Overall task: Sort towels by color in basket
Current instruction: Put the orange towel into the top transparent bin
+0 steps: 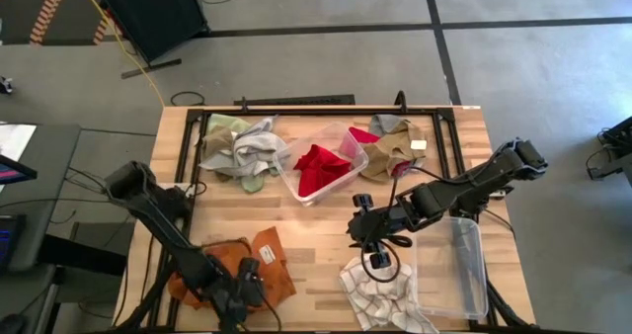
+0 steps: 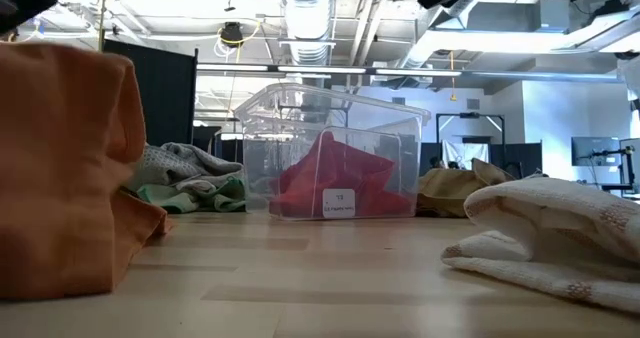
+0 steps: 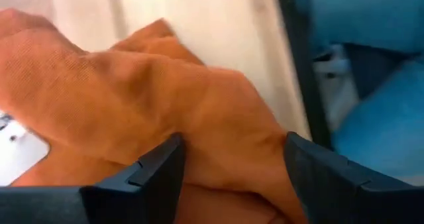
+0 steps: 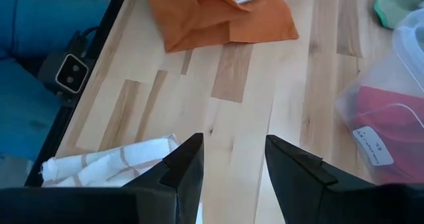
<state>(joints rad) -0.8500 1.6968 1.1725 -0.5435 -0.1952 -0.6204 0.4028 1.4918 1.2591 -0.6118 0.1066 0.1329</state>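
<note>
A rust-orange towel (image 1: 232, 263) lies crumpled near the table's front left corner. My left gripper (image 1: 240, 292) hangs over it, open, with a fold of the towel (image 3: 199, 105) between its fingers. A red towel (image 1: 318, 168) lies in a clear bin (image 1: 341, 136) at the table's middle. A white checked towel (image 1: 380, 292) lies bunched near the front edge. My right gripper (image 1: 367, 247) hovers open above its far side, with bare wood showing between its fingers (image 4: 235, 164). Grey and pale green towels (image 1: 242, 151) lie at the far left, and a tan-brown towel (image 1: 390, 156) at the far right. My left gripper comes down on the rust-orange towel slanting from above, one finger (image 3: 159, 174) on each side of a raised fold (image 3: 225, 151). I cannot tell whether the fingers touch the cloth. The towel lies on the table.
A second clear bin (image 1: 456, 270) stands at the front right, beside the white towel, with nothing in it. A small red cloth (image 1: 363, 134) lies by the tan-brown towel. Bare wood (image 1: 316, 245) lies between the orange and white towels. A black frame (image 1: 296, 101) runs along the far edge.
</note>
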